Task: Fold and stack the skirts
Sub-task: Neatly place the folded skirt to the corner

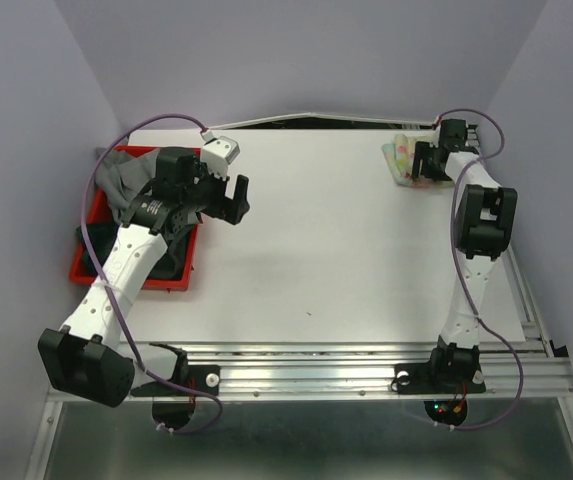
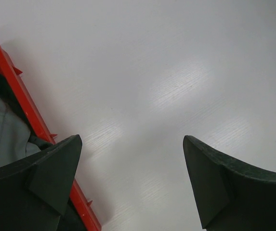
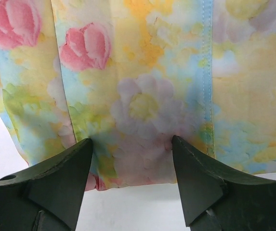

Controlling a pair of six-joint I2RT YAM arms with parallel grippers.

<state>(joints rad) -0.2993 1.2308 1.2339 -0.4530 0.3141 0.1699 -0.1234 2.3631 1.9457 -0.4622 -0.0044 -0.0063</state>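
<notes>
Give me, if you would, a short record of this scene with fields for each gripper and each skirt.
left gripper: open, holding nothing, over bare table beside the red bin
right gripper: open, fingertips at an edge of the floral skirt
floral skirt: folded, lying at the far right corner of the table
grey skirt: heaped in the red bin, partly under the left arm
skirts on the table: only the floral skirt
</notes>
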